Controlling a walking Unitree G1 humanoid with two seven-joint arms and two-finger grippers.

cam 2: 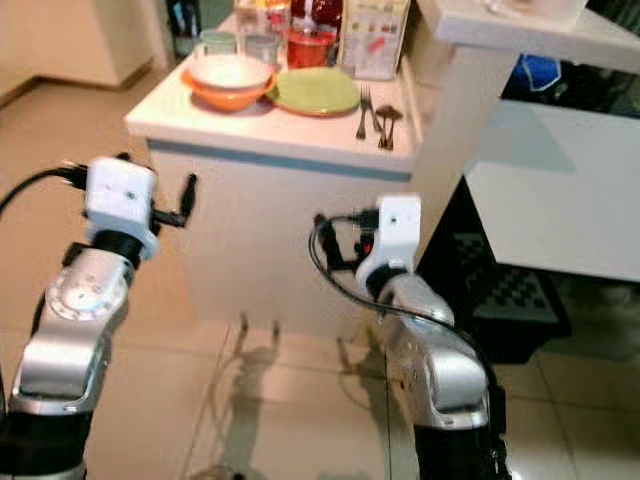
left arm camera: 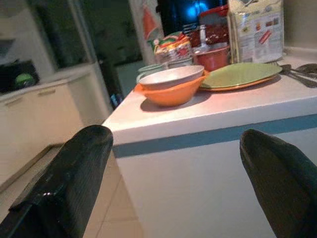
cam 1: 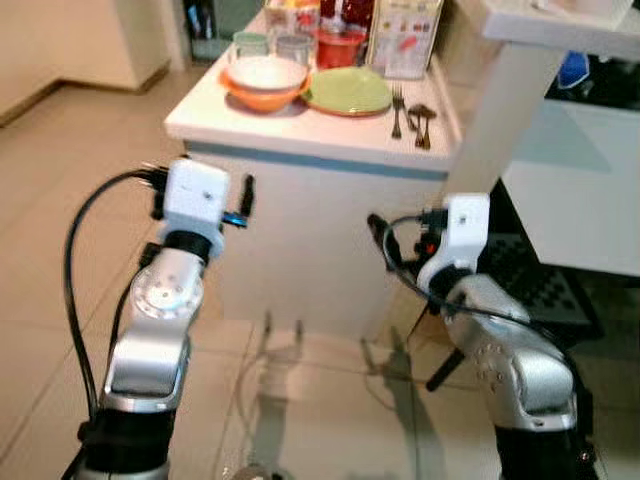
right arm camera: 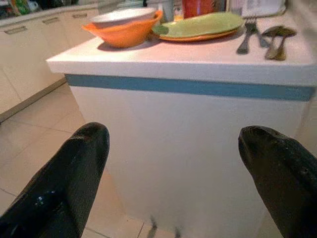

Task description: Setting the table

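Still at the approach: both pincers, left (left arm camera: pixel 173 188) and right (right arm camera: pixel 173 183), released and empty below the tabletop (cam 1: pixel 300 135) front edge; bowls (cam 1: pixel 265 80), plate (cam 1: pixel 347 90), cutlery (cam 1: pixel 410 115) lying toward its front edge; next, raising and reaching in.

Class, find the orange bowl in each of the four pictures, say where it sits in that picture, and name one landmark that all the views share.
Left eye view: orange bowl, top centre-left, on the white counter.
Right eye view: orange bowl, top left of centre.
Left wrist view: orange bowl, upper centre, above the two black fingers.
Right wrist view: orange bowl, top left.
Shared landmark: the green plate beside the bowl.
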